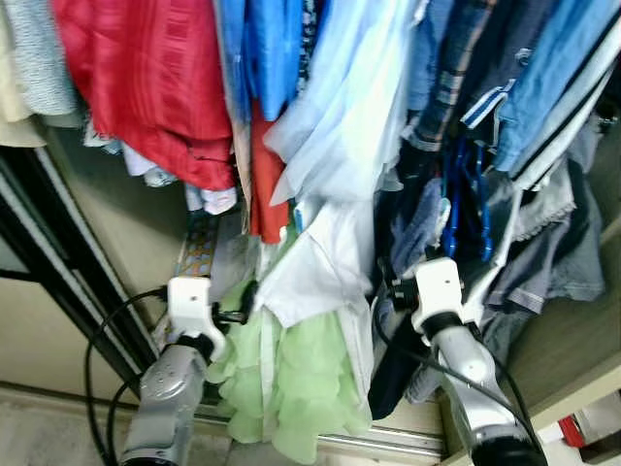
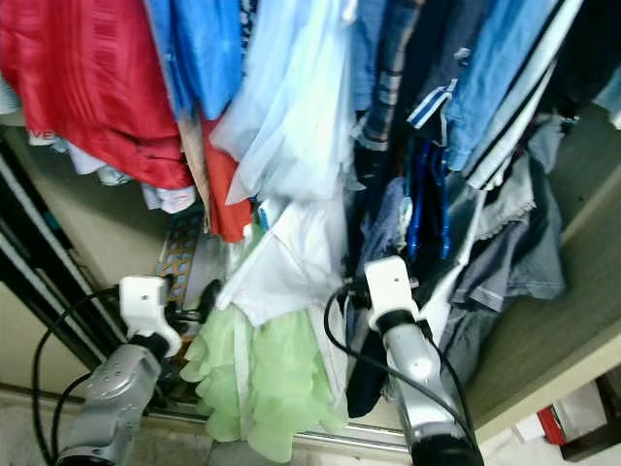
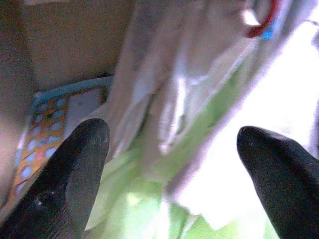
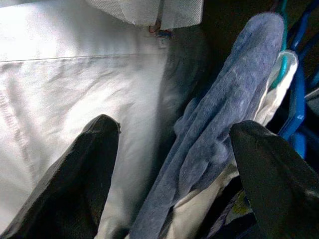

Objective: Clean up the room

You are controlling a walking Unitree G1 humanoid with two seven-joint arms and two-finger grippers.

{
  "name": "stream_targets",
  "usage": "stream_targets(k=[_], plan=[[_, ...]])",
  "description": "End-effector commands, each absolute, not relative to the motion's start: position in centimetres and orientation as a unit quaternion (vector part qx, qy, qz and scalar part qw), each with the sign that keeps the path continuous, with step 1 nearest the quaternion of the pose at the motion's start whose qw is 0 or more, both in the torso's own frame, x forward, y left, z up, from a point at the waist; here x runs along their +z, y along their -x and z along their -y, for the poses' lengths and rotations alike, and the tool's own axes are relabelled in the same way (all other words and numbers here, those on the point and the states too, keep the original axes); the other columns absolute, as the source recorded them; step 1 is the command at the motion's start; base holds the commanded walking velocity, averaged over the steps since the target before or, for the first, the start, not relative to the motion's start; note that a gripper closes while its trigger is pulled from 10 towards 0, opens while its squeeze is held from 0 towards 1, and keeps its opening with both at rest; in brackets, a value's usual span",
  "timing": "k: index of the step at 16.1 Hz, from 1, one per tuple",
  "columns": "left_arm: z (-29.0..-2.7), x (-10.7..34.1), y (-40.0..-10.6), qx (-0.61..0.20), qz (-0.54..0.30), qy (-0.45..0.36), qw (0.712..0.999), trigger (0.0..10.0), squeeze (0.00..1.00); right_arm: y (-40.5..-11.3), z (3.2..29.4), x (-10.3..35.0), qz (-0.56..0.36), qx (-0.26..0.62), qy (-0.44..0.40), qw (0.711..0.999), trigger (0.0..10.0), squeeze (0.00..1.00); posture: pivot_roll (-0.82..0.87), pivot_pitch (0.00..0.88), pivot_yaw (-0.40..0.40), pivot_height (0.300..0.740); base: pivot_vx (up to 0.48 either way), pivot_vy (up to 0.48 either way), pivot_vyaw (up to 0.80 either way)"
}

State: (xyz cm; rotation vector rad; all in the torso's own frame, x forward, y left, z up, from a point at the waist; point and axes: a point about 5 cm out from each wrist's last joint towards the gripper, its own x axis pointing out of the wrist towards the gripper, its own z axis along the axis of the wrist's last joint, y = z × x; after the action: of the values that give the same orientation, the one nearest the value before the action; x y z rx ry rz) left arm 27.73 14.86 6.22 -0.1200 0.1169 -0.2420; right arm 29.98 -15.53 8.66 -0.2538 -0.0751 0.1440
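White cotton, a shirt [image 1: 315, 267] hanging low in the packed wardrobe, sits between the two arms, with a pale green ruffled garment [image 1: 291, 383] spilling out beneath its hem toward the wardrobe's sliding-door track [image 1: 388, 442]. Above them hang a red garment [image 1: 155, 78], blue shirts [image 1: 267, 49] and a light blue shirt [image 1: 340, 107], all crowded together.

Reaching in from the left, the left gripper [image 3: 172, 164] has its fingers [image 3: 75, 169] spread apart with nothing between them, aimed at the green ruffles and the pale cloth above. On the other side the right gripper [image 4: 172, 169] is likewise released and empty, its fingers [image 4: 75, 179] pointing at the white shirt and a grey-blue knitted piece [image 4: 224, 109] draped beside blue hangers [image 4: 296, 99].

From where I stand, all of this is light, limp cloth that will sag, bunch and slide off its hanger if tugged. The ruffles look thin enough to snag. A pinch on a thick fold, such as the shirt's hem or a gathered handful of ruffle, would probably hold better than a single flat layer, and the hangers may tangle if anything is pulled sideways.
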Motion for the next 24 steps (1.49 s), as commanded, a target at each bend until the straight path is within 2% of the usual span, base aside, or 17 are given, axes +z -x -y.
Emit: stream_targets(k=[1, 7, 11, 17, 21, 24], plan=[[-14.8, 6.1, -27.8, -0.120, -0.060, 0.050, 0.990, 10.0, 0.00, -30.3, 15.1, 8.8, 0.041, 0.074, 0.138, 0.987, 10.0, 0.00, 0.04, 0.000, -0.003, 0.740, 0.000, 0.000, 0.80], [-13.8, 5.9, -26.1, -0.129, -0.067, 0.044, 0.988, 10.0, 0.00, -30.0, 14.5, 8.3, 0.033, 0.084, 0.128, 0.988, 10.0, 0.00, 0.08, 0.000, -0.020, 0.740, 0.000, 0.000, 0.80], [-15.1, 6.3, -25.7, -0.101, -0.062, 0.037, 0.992, 10.0, 0.00, -29.8, 14.4, 8.1, 0.027, 0.086, 0.121, 0.989, 10.0, 0.00, 0.08, 0.018, -0.019, 0.740, 0.000, 0.000, 0.80], [-15.3, 6.7, -24.9, -0.091, -0.055, 0.011, 0.994, 10.0, 0.00, -27.7, 15.7, 7.4, 0.018, 0.079, 0.114, 0.990, 10.0, 0.00, 0.08, 0.020, -0.024, 0.740, 0.000, 0.000, 0.00], [-16.7, 7.3, -22.5, -0.058, -0.048, -0.001, 0.997, 10.0, 0.00, -24.7, 17.1, 7.7, 0.022, 0.075, 0.130, 0.988, 10.0, 0.00, 0.09, 0.026, -0.027, 0.740, 0.000, 0.000, 0.00], [-17.0, 6.6, -22.0, -0.052, -0.064, -0.004, 0.997, 10.0, 0.00, -24.8, 17.0, 7.2, 0.012, 0.070, 0.150, 0.986, 10.0, 0.00, 0.09, 0.027, -0.023, 0.740, 0.000, 0.000, 0.53]])
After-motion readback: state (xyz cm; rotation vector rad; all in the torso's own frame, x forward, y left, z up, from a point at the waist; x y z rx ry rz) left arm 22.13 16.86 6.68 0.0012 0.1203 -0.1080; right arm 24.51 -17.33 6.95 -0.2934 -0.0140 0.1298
